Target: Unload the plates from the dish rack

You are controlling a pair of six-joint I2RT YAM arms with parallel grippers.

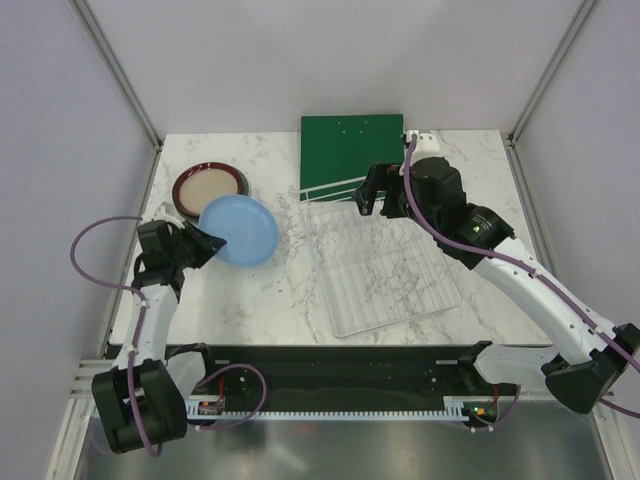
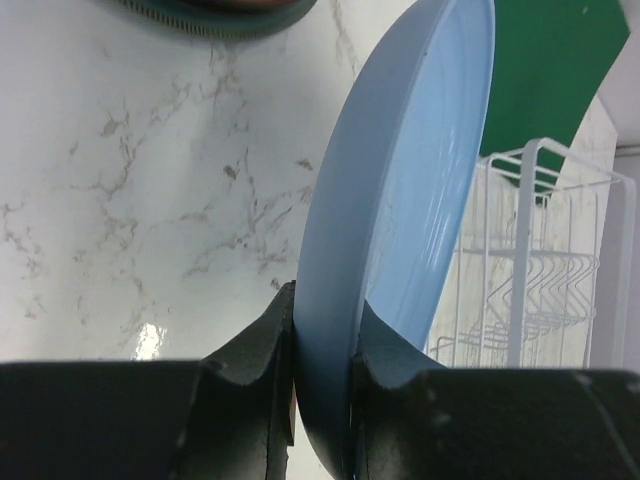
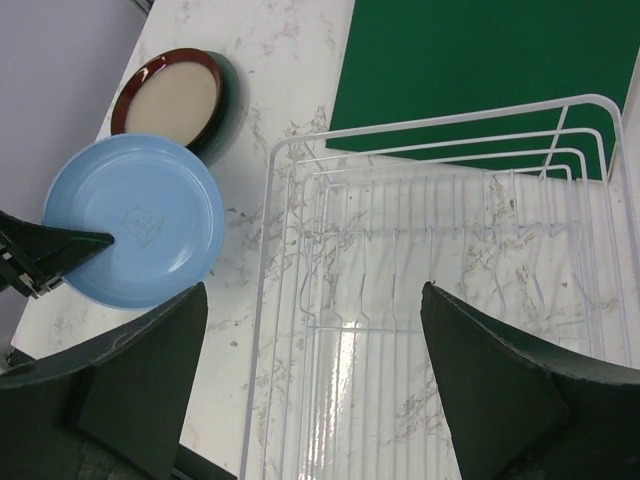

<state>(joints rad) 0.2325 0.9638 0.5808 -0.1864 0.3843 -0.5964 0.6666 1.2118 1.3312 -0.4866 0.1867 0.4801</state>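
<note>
My left gripper is shut on the rim of the light blue plate, held tilted over the table just in front of a stack. That stack shows a red-brown rimmed, cream-centred plate on top and a grey-green rim beneath. The white wire dish rack lies right of them with no plate in it. My right gripper hangs open over the rack's far end, holding nothing.
A flat dark green board lies behind the rack, its near edge under the rack's raised rail. Grey walls close in the left, right and back of the marble table.
</note>
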